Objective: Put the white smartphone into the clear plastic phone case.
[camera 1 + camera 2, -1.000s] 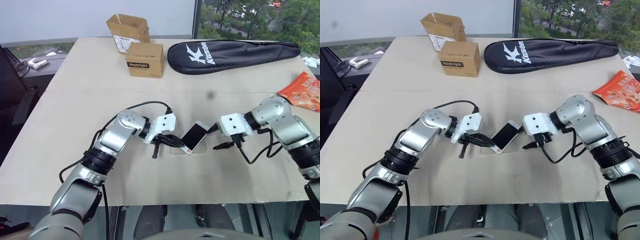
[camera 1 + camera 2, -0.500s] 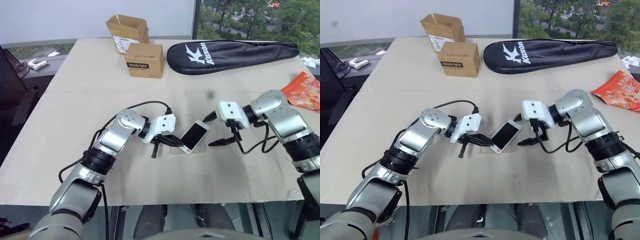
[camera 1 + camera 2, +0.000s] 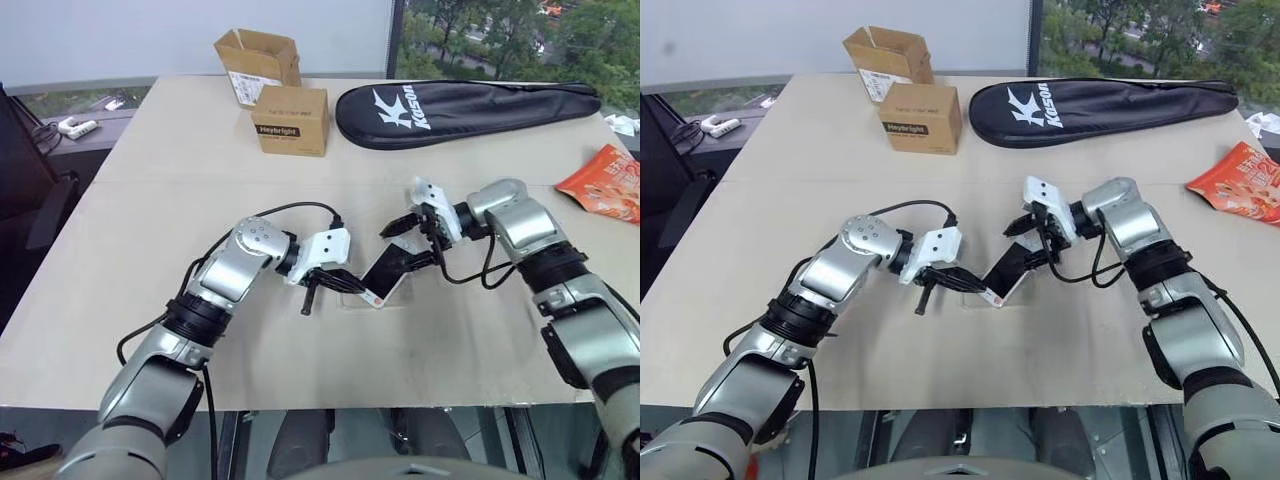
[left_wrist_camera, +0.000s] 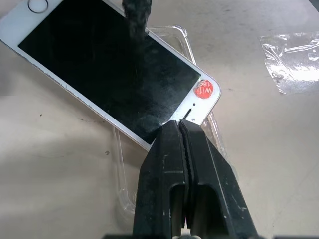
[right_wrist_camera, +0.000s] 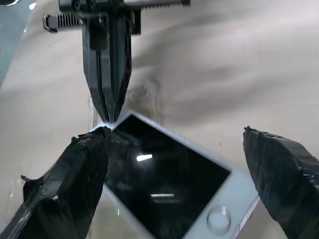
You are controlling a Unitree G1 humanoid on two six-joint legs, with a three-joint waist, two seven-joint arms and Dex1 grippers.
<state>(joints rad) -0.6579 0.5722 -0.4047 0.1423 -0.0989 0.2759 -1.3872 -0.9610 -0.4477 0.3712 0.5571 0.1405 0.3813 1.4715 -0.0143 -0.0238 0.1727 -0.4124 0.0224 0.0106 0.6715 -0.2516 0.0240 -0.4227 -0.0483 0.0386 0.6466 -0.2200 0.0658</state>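
1. Jaws: the left gripper [image 4: 180,130] has its two black fingers pressed together, tips at the speaker end of the white smartphone [image 4: 109,69]; whether an edge is pinched between them cannot be told. The right gripper [image 5: 174,149] has its fingers spread wide, one on each side of the phone's home-button end.
2. Phone: it lies screen up, tilted, its speaker end low over the clear plastic phone case [image 4: 124,194] and its home-button end raised toward the right gripper. A round red sticker [image 4: 204,89] sits near the earpiece.
3. Case: it lies flat on the table [image 3: 150,290], open side up. The phone overlaps it at an angle and is not seated inside its rim.
4. Other containers: an open cardboard box [image 3: 258,62] and a closed brown box [image 3: 290,118] stand at the table's far side; contents cannot be seen.
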